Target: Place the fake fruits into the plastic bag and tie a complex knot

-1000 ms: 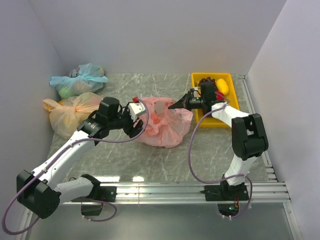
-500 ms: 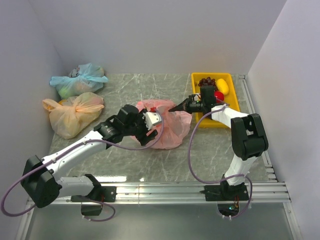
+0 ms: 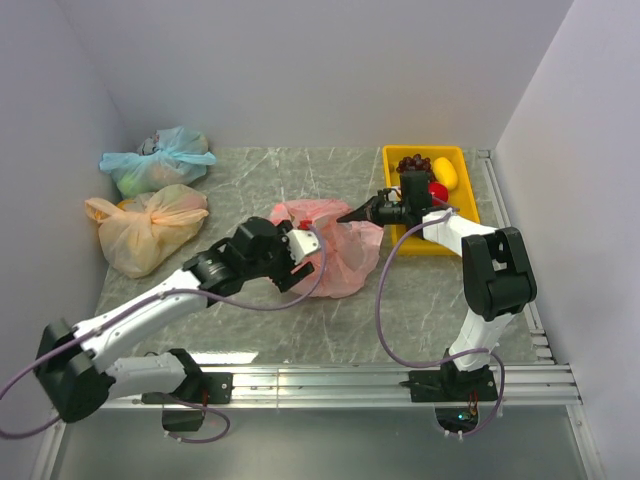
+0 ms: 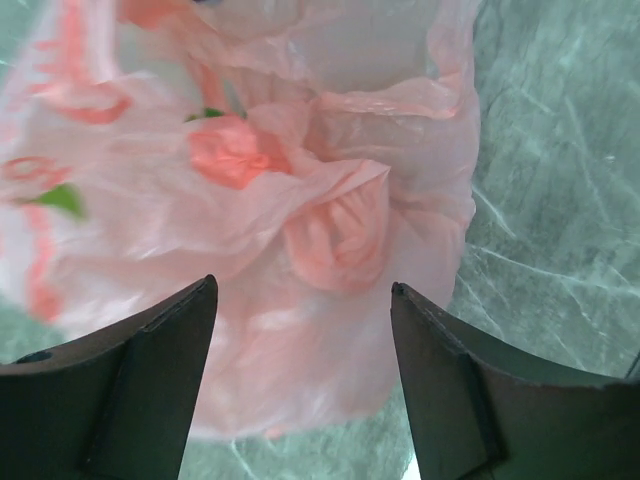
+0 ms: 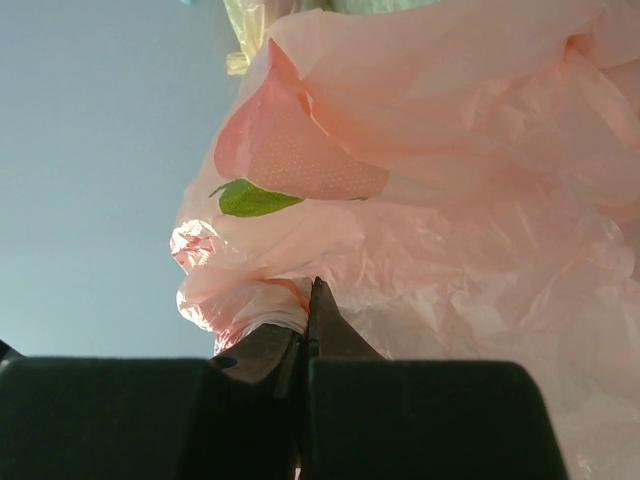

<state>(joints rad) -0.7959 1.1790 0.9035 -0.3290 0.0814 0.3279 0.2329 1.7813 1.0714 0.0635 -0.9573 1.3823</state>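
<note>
Top view: pink bag (image 3: pixel 330 255) slumped on table (image 3: pixel 250 320), crumpled, mouth not visibly held open. Right claw (image 3: pixel 348 214) at upper right edge of bag, closed on the film there. Left claw (image 3: pixel 308 248) over left side of bag; spread not readable from this angle. Yellow tray (image 3: pixel 425 150) just right of bag, holding grapes (image 3: pixel 413 163), yellow fruit (image 3: pixel 446 173) and red fruit (image 3: pixel 437 190). Impossible to tell whether anything sits inside bag; loading judged not done. Left wrist view: left claw (image 4: pixel 303 290) wide open, bag (image 4: pixel 250 150) spread beneath, bunched folds framed between both jaws. Contact with film not determinable. Likely fault here: closing on this bunch would gather several layers at once and pinch the mouth shut instead of opening it. Right wrist view: right claw (image 5: pixel 308 305) shut on a small fold of bag (image 5: pixel 450 200), held at the very tips only. Risks: thin slick film slipping out of so shallow a pinch under any pull from the other side, or stretching and tearing at that fold. Also possible: whole bag dragged across table rather than opened, being light and unweighted.
</note>
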